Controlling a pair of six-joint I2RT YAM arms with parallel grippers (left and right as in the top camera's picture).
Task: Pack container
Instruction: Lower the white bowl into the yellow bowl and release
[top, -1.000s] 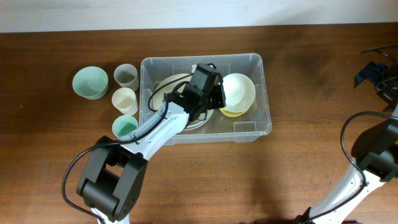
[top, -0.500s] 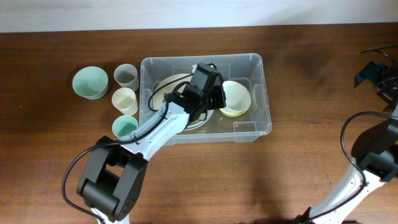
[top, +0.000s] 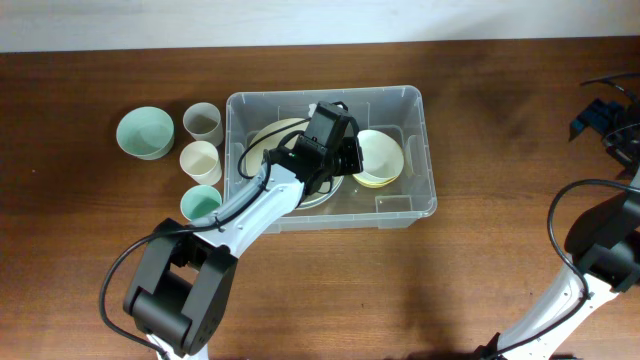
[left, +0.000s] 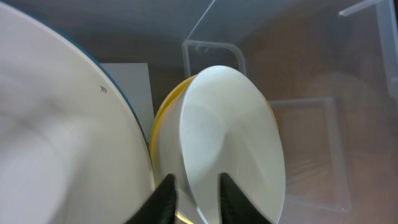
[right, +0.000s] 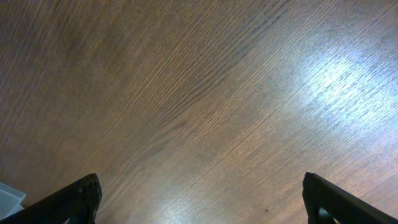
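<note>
The clear container (top: 327, 94) stands at the table's middle. Inside it, a cream bowl (top: 381, 152) sits nested in a yellow bowl (top: 377, 182), beside a pale plate (top: 272, 134). My left gripper (top: 349, 156) reaches into the container at the cream bowl's left rim. In the left wrist view the left gripper (left: 196, 200) is slightly open, its fingers on either side of the cream bowl (left: 231, 137) rim with gaps showing. The yellow bowl (left: 165, 117) peeks out behind, and the plate (left: 62, 137) fills the left. My right gripper (right: 202, 199) is wide open over bare wood, far right (top: 600, 112).
Left of the container stand a mint bowl (top: 143, 132), a grey cup (top: 202, 122), a cream cup (top: 200, 160) and a teal cup (top: 200, 203). The left arm passes over the container's front left wall.
The cream bowl went from tilted up to lying nested in the yellow bowl. My left jaws parted from the bowl's rim. The right arm stayed still.
</note>
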